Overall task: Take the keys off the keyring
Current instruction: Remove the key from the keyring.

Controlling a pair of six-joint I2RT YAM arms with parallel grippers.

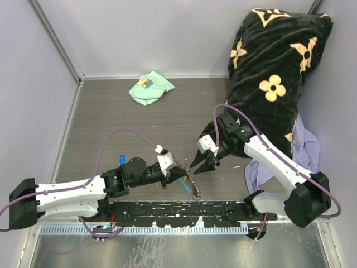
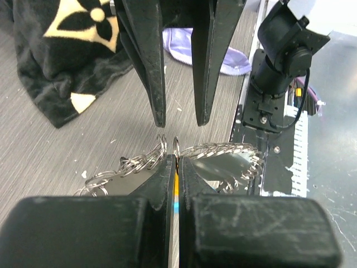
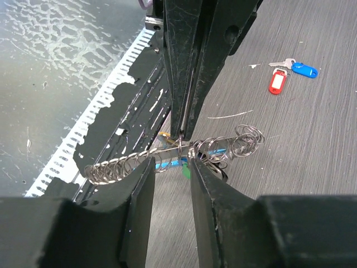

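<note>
At far left, two loose keys (image 3: 277,81), red- and blue-tagged, lie on the table (image 1: 167,111), well apart from the work. Our left gripper (image 2: 175,161) is clamped tight on the keyring (image 2: 165,146), chain trailing to both sides, and the right gripper (image 3: 170,167) faces it with jaws parted, gripping nothing. We judge the right fingers may catch chain links instead of a key, or tug the ring from the left pinch, because everything bunches together there
</note>
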